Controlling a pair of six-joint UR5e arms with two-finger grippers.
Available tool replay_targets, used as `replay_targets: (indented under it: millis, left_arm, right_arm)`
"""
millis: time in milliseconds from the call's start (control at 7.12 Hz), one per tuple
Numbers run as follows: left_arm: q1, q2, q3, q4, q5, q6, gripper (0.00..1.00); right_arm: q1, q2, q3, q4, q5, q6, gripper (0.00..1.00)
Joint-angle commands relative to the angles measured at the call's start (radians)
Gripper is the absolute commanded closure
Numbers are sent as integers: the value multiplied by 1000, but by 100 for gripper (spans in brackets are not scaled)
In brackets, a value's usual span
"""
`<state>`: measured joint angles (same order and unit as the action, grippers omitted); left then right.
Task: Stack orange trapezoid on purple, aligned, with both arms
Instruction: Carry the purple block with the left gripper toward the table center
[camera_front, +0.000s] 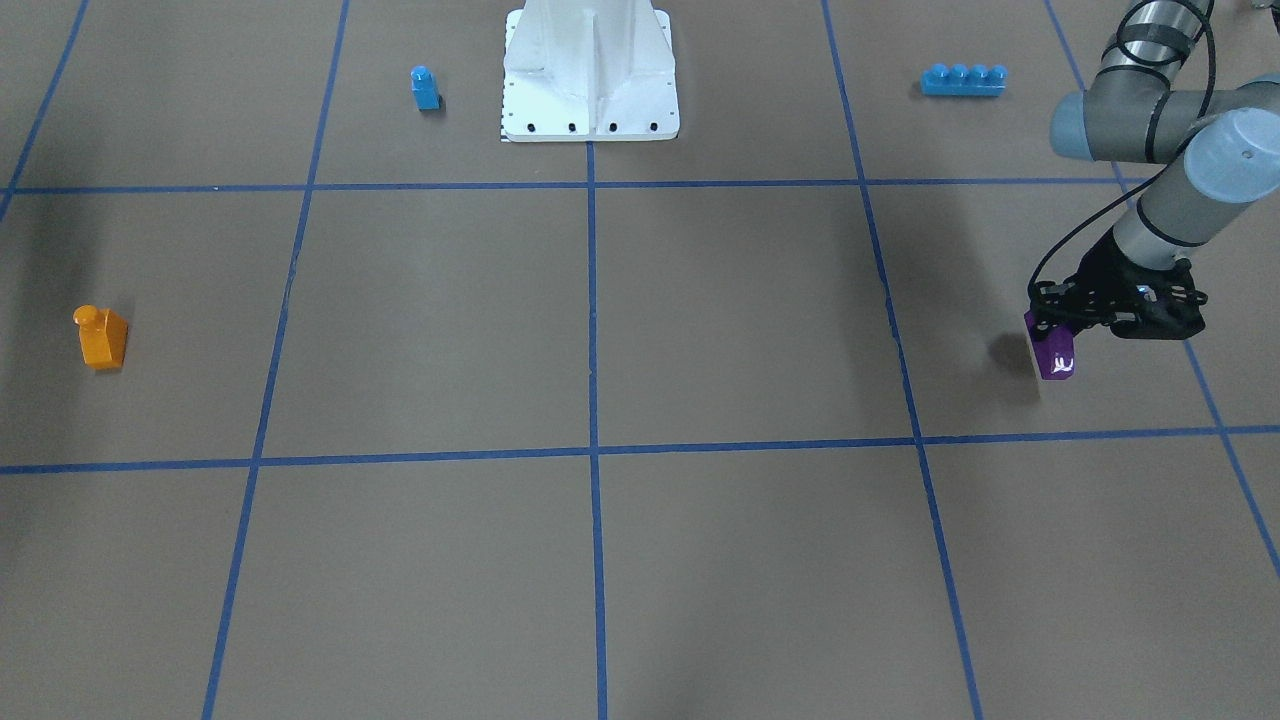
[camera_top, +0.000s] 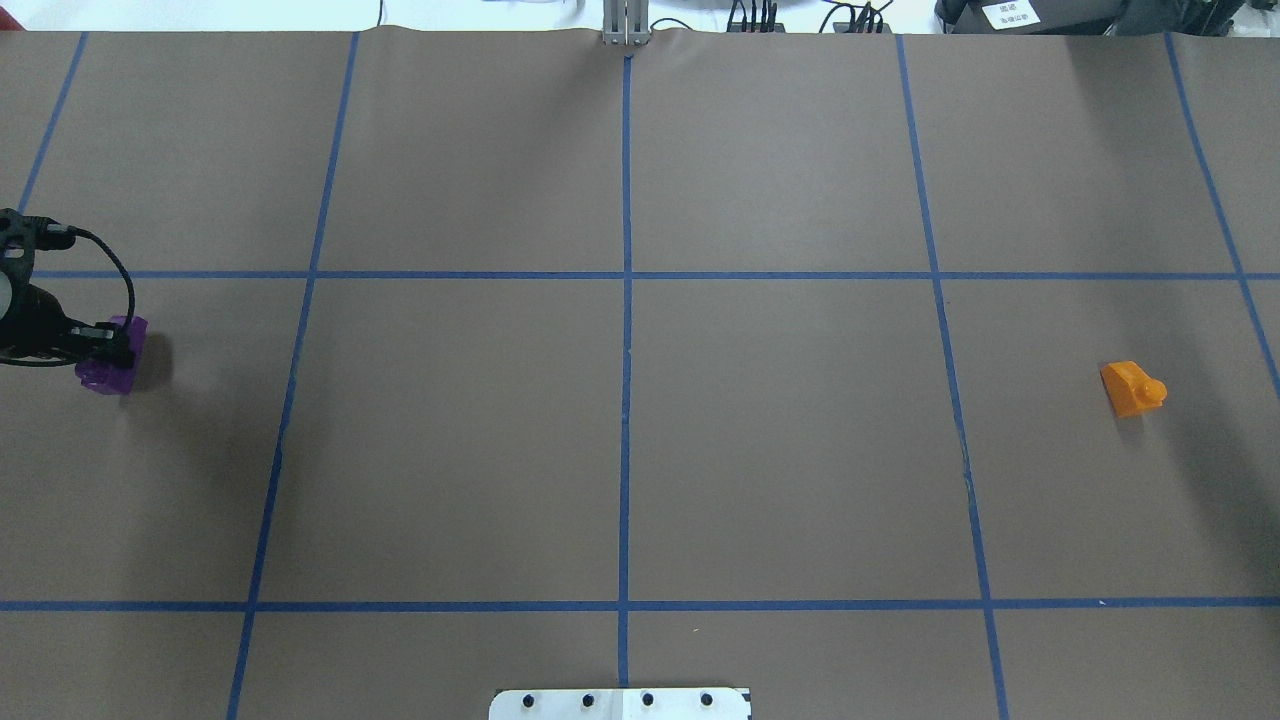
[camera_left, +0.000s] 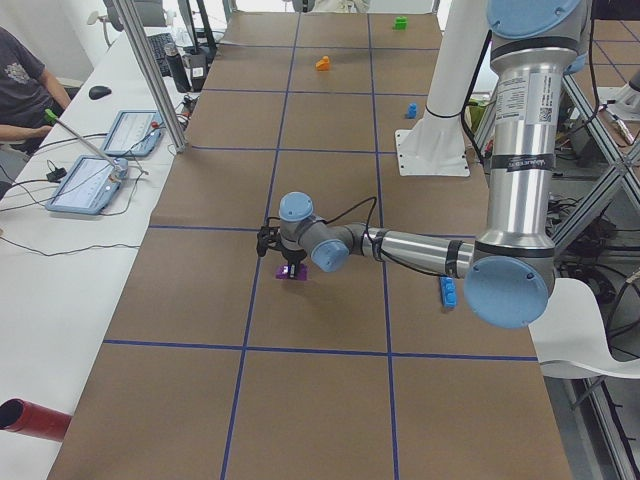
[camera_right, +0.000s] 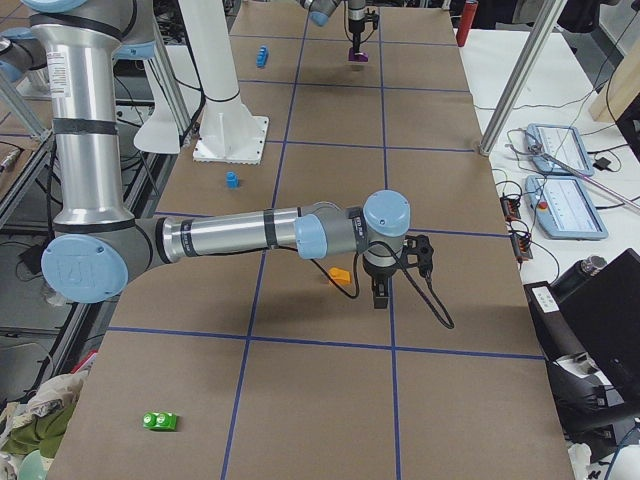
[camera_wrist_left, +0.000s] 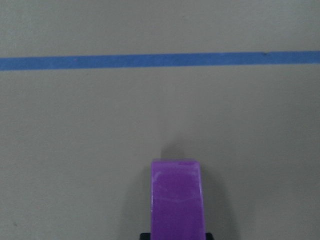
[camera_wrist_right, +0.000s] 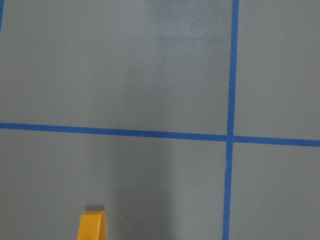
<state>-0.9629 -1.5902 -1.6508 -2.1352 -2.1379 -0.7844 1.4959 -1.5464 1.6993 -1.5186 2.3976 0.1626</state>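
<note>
The purple block (camera_front: 1052, 358) is at the table's left end, also in the overhead view (camera_top: 108, 370). My left gripper (camera_front: 1058, 335) is shut on it from above, at or just above the table. The left wrist view shows the purple block (camera_wrist_left: 176, 200) at the bottom centre. The orange trapezoid (camera_front: 101, 338) lies alone at the right end, also in the overhead view (camera_top: 1132, 387). My right gripper (camera_right: 380, 292) shows in the exterior right view, just beside the orange trapezoid (camera_right: 340, 274) and apart from it. I cannot tell whether it is open. The orange trapezoid's edge (camera_wrist_right: 93, 226) shows in the right wrist view.
A small blue single-stud block (camera_front: 425, 88) and a long blue four-stud brick (camera_front: 963, 79) lie either side of the white base plate (camera_front: 590, 115). A green block (camera_right: 160, 420) lies near the right end. Blue tape lines grid the brown table.
</note>
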Motion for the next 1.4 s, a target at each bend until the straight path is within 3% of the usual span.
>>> replay_targets:
  millis: [0, 140, 561, 842, 1263]
  left_arm:
    - [47, -109, -38, 12, 6, 5, 100]
    - [106, -184, -38, 18, 30, 4, 100]
    - [284, -524, -21, 352, 218, 16, 100]
    - [350, -699, 101, 359, 246, 43, 100]
    - [391, -867, 285, 357, 251, 126, 100]
  right_arm:
    - [1, -1, -9, 0, 2, -2, 0]
    - [0, -1, -21, 2, 6, -3, 0]
    - [0, 0, -61, 3, 12, -5, 0]
    - [0, 0, -67, 3, 15, -5, 0]
    - [0, 0, -73, 3, 69, -3, 0]
